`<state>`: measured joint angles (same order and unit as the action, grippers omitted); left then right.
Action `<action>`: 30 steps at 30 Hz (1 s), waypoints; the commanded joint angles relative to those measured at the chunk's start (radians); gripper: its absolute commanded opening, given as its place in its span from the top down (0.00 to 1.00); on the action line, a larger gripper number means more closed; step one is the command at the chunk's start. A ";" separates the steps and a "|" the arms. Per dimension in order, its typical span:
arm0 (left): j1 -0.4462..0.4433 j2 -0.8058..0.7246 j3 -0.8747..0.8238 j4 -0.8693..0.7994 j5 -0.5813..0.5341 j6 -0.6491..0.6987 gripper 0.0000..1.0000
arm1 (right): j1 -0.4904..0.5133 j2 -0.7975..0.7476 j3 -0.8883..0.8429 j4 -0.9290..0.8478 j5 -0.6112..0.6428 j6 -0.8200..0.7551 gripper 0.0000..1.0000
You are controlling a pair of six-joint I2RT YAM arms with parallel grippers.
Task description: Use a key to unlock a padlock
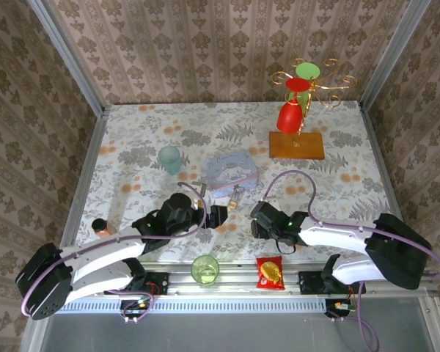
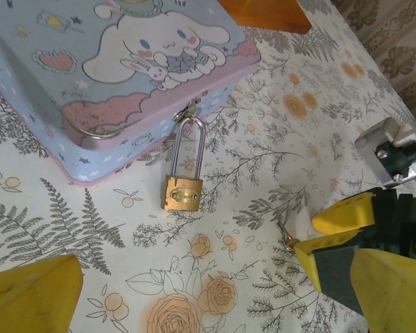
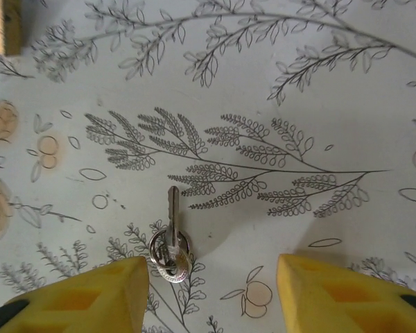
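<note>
Fingers of the right gripper (image 3: 211, 277) stand apart and empty, with the key (image 3: 172, 229) flat on the floral cloth (image 3: 298, 104) in the gap between them. Light, thin, stiff and likely slippery, it is best pinched by its ringed head. The padlock (image 2: 182, 193) is hooked through the clasp of the tin (image 2: 90, 69).

Floral-cloth table (image 1: 132, 125) carries: blue tin (image 1: 232, 174), padlock (image 2: 182, 193) hung on its clasp, key (image 3: 172, 236), teal cup (image 1: 170, 159), cup stand (image 1: 297, 144), brown bottle (image 1: 100, 226)
</note>
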<state>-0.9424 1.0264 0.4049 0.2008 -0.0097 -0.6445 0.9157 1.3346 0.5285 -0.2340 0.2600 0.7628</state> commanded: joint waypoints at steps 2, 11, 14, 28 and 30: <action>-0.017 0.022 -0.002 0.071 -0.013 -0.035 0.00 | 0.031 0.051 0.058 0.001 0.075 0.039 0.55; -0.024 0.035 -0.016 0.080 -0.026 -0.037 0.00 | 0.080 0.134 0.068 0.006 0.070 0.050 0.73; -0.025 0.039 -0.025 0.092 -0.027 -0.042 0.00 | 0.080 0.123 0.033 0.066 0.045 0.039 0.85; -0.024 0.062 0.025 0.185 0.143 0.104 0.06 | -0.202 -0.392 -0.230 0.245 -0.416 -0.272 1.00; -0.022 0.078 0.023 0.209 0.165 0.110 0.09 | -0.254 -0.463 -0.235 0.199 -0.454 -0.297 1.00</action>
<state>-0.9615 1.0863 0.4015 0.3416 0.0830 -0.5903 0.7040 0.9436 0.3038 -0.0265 -0.0437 0.5537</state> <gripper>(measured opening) 0.918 0.061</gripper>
